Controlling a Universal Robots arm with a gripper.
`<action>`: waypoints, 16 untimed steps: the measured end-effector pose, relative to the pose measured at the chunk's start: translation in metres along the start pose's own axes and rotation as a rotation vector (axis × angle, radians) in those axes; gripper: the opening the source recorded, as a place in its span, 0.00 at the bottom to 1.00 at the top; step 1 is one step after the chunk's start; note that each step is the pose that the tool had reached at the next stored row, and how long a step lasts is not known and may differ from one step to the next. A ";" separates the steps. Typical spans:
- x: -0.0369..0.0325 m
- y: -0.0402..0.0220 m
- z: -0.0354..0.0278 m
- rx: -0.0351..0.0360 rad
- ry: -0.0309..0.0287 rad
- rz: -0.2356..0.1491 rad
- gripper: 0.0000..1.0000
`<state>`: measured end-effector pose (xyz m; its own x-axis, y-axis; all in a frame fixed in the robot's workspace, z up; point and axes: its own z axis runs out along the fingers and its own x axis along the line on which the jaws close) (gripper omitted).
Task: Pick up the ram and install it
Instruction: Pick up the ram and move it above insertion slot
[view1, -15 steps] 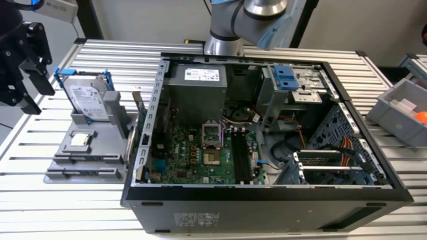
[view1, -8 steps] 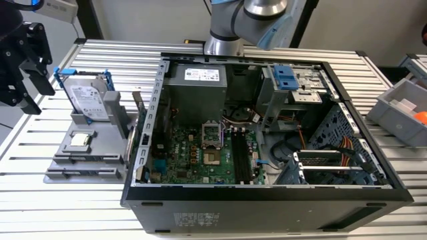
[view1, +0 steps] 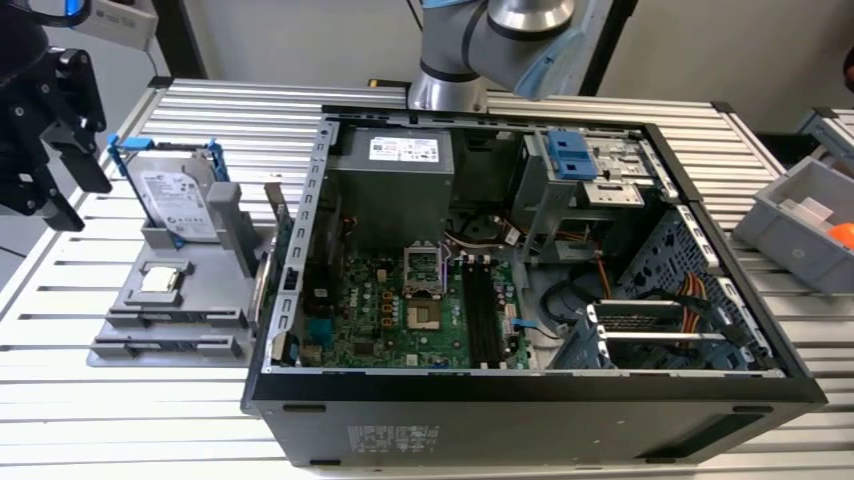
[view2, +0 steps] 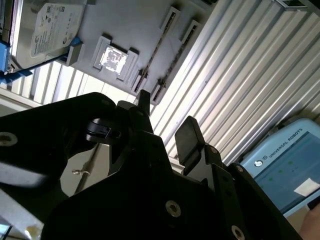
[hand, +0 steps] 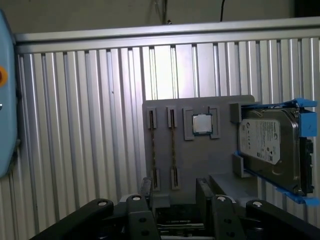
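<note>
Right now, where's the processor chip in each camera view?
Exterior view: processor chip on the gray holder, near the hard drive.
Second wrist view: processor chip beside the hard drive.
First wrist view: processor chip between ram sticks and hard drive.
Shared landmark: the blue-framed hard drive.

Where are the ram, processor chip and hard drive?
Ram (hand: 173, 148): first wrist view, middle of its thin edge.
Processor chip (hand: 202, 124): first wrist view, silver top.
Hard drive (hand: 269, 145): first wrist view, labelled face.

Your counter (hand: 75, 125) is ribbed bare metal, the holder (hand: 200, 155) is matt grey plastic, and the tool (hand: 174, 190) looks matt black.
</note>
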<state>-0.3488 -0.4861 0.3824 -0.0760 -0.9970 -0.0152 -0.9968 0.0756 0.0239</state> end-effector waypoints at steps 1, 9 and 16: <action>0.0000 0.0000 0.0003 -0.0002 0.0001 0.000 1.00; 0.0001 -0.0001 0.0046 0.0003 0.0000 -0.003 1.00; 0.0001 -0.0002 0.0080 0.0000 0.0004 -0.019 1.00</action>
<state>-0.3488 -0.4861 0.3744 -0.0575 -0.9982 -0.0152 -0.9981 0.0572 0.0236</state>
